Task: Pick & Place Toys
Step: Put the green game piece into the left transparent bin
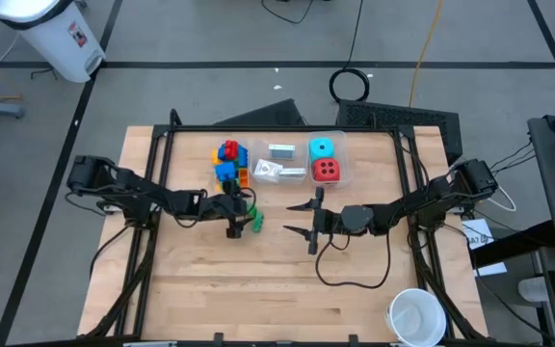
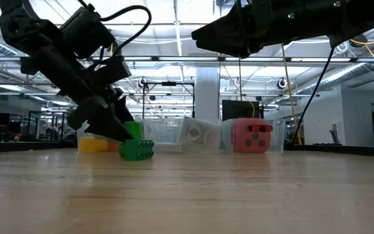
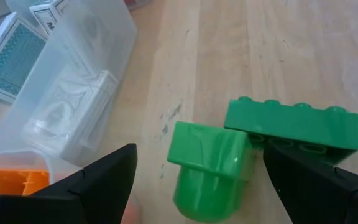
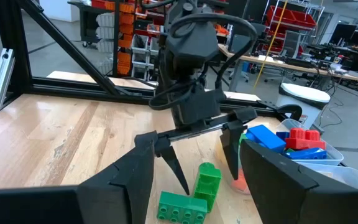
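Left gripper [image 1: 244, 218] low at the tabletop [image 1: 258, 289], fingers spread wide on either side of two green bricks [image 1: 255, 218]. Nothing pinched: the left wrist view shows a clear gap between the left finger [image 3: 92, 186] and the bricks, while the right fingertip overlaps the long brick's near edge. One green brick [image 3: 291, 124] is long, four studs showing on its edge, lying flat on the wood. The other green piece [image 3: 210, 168] is shorter and rounded, leaning against the long one, touching it. In the low view the pair [image 2: 135, 146] sits on the tabletop right at the left fingertips.

Right gripper [image 1: 308, 219] held above the tabletop, near the middle, facing the left gripper. Fingers partly spread, nothing between them. Its wrist view looks across at the left gripper [image 4: 197, 155] and the green bricks [image 4: 194, 193].

Clear bins [image 1: 282, 162] stand at the far side of the tabletop, just beyond the green bricks. Left bin: blue, red and orange bricks [image 1: 229, 162]. Middle bin: white/teal cards [image 1: 276, 162]. Right bin: cyan die [image 1: 322, 148] behind, red die [image 1: 325, 171] in front, touching or nearly so.

White cup [image 1: 416, 316] at the near right corner, well apart from everything else.
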